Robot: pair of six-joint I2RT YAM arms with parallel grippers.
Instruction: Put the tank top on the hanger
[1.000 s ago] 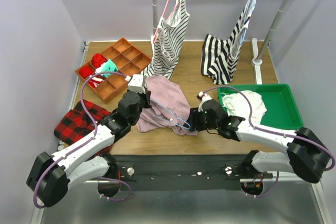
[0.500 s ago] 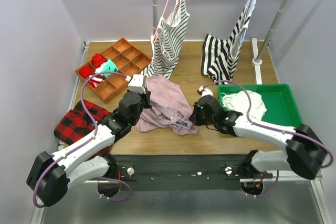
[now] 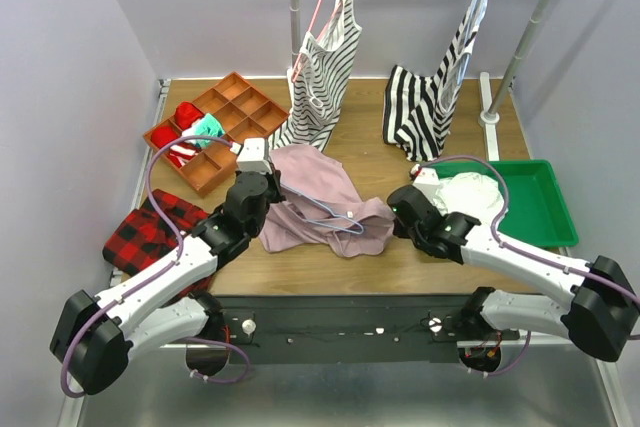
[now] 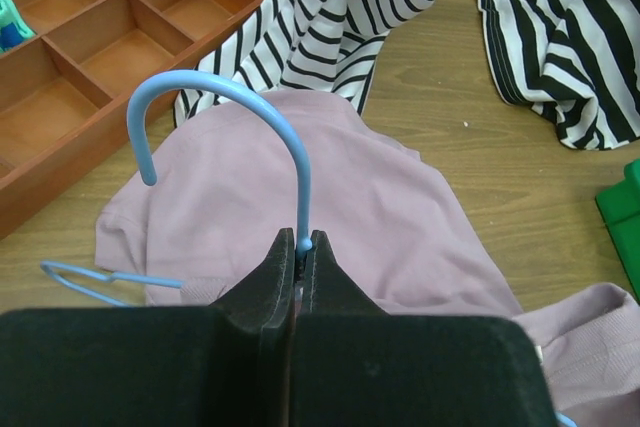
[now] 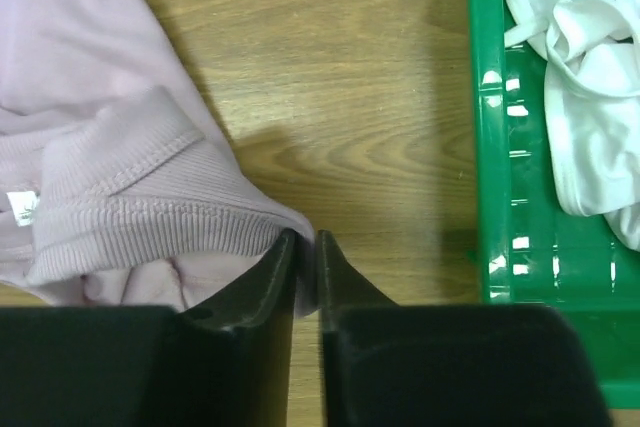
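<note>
The mauve-pink tank top [image 3: 320, 195] lies crumpled on the wooden table between the arms; it also shows in the left wrist view [image 4: 300, 187] and the right wrist view [image 5: 90, 177]. The pale blue wire hanger [image 3: 325, 215] lies across it, its hook [image 4: 235, 107] standing up in the left wrist view. My left gripper [image 3: 262, 187] [image 4: 304, 243] is shut on the hanger's neck just below the hook. My right gripper [image 3: 396, 209] [image 5: 306, 239] is shut on the tank top's ribbed right edge, stretched out to the right.
A green tray [image 3: 535, 187] with a white garment [image 3: 470, 195] sits right of my right gripper. An orange compartment box [image 3: 215, 127] is at the back left. Striped tops [image 3: 325, 67] [image 3: 440, 87] hang on rear poles. A red plaid cloth [image 3: 150, 232] lies at the left.
My right gripper has moved to the right, pulling the tank top's edge out toward the green tray. The left gripper still holds the hanger and has barely shifted.
</note>
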